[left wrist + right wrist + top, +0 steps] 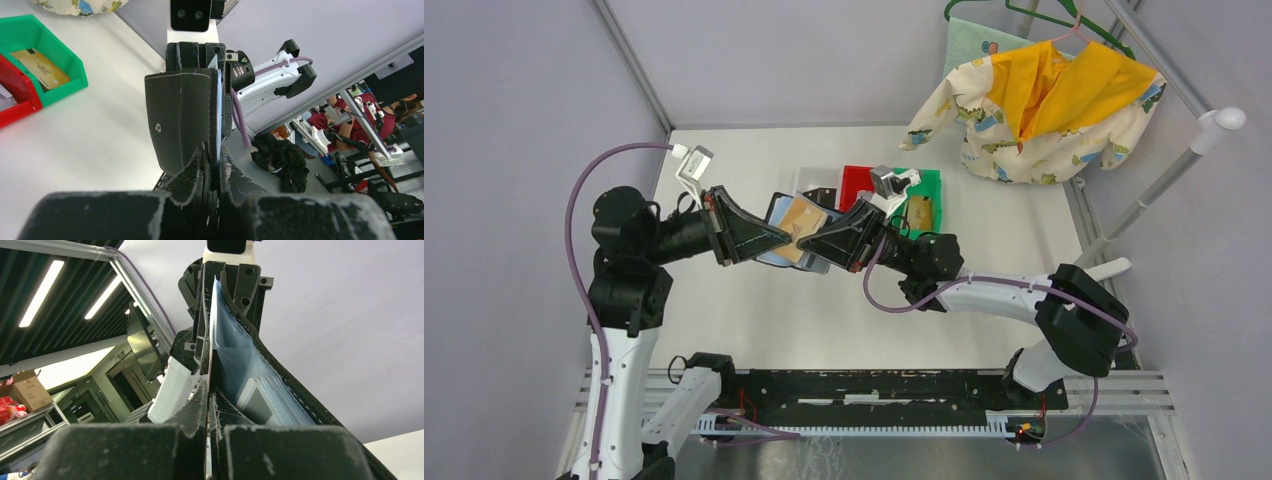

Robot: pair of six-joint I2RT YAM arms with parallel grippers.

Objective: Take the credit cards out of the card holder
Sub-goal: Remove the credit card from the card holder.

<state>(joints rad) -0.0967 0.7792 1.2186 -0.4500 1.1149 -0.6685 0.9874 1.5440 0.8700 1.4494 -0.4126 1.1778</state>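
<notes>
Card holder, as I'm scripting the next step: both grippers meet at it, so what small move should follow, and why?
Probably the right gripper should draw straight back toward its own side, sliding the tan card out. Its jaws look shut on that card, while the left gripper holds the open card holder up off the table.

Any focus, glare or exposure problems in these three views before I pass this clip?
Top external: even light, soft shadows, everything sharp, including the card holder. Left wrist: the holder's black cover is crisp, while the left fingers in the foreground are soft. Right wrist: the right fingers are blurred up close and the ceiling strip lights are blown out at upper left.
</notes>
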